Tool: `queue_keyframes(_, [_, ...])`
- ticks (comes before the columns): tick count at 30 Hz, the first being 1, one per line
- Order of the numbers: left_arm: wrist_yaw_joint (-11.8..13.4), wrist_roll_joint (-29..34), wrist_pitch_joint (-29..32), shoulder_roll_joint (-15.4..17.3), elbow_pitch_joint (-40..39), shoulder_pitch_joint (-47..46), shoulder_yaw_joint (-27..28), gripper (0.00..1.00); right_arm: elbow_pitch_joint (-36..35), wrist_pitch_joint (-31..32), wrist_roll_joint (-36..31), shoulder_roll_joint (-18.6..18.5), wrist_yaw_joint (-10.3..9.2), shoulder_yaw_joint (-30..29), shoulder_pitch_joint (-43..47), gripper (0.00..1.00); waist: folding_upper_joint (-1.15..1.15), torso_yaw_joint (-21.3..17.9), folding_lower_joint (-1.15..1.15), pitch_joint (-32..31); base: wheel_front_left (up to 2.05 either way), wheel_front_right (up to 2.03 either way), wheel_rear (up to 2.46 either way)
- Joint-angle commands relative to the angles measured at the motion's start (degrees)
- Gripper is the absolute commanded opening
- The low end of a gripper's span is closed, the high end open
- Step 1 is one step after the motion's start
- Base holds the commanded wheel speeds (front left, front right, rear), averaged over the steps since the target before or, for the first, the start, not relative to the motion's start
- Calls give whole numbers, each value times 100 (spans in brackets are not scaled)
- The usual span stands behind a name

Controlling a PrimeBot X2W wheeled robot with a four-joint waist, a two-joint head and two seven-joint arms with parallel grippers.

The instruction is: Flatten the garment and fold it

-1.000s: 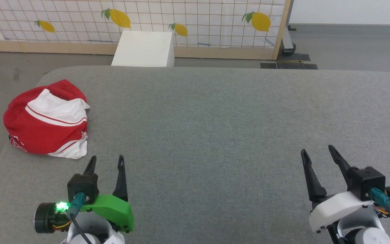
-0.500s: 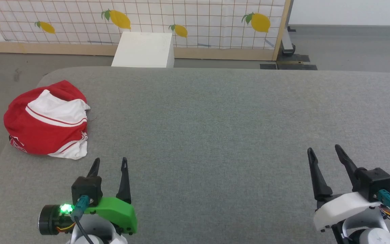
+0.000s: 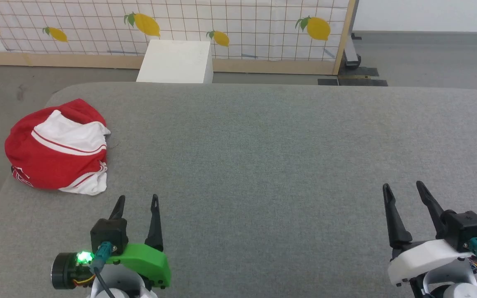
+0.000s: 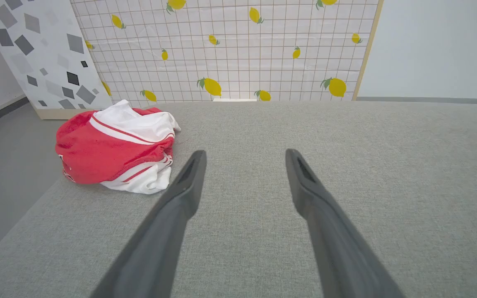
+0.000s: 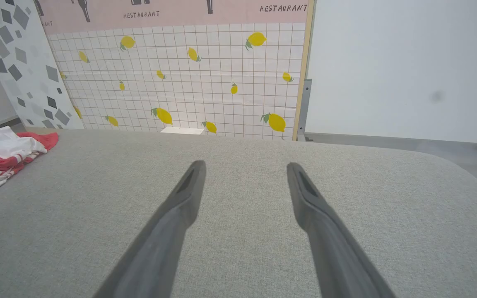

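Our left pincer (image 3: 137,198) stands spread and empty, with the bunched red-and-white jersey (image 3: 56,153) ahead-left of it. We should reach there and pinch a loose white edge, bringing the right pincer (image 3: 403,185), also spread, across to help.

The garment (image 3: 56,149), at ten o'clock on the table (image 3: 263,165), is soft, matt, crumpled cloth. The table's cover is coarse woven fabric, also matt. The left gripper (image 3: 137,198) has matt dark fingers (image 4: 180,198), probably plastic, and a smooth green plastic shell (image 3: 147,260) with a faint sheen. At twelve o'clock, the backdrop's frame (image 3: 263,65) looks like bare wood.
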Motion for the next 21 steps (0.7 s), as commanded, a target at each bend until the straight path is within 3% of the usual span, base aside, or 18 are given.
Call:
queue_keyframes(1, [44,-47,-55,24,49,-50,-28,100,26,-68,62,6,-2,-31,65,100,0,1,0,-1,0,0,0])
queue_keyframes(21, [154,-154,-316,51,315,-82,-181,100,165,-327,253,9,-4,-192,124,100,0,18,0,-17,0,0,0])
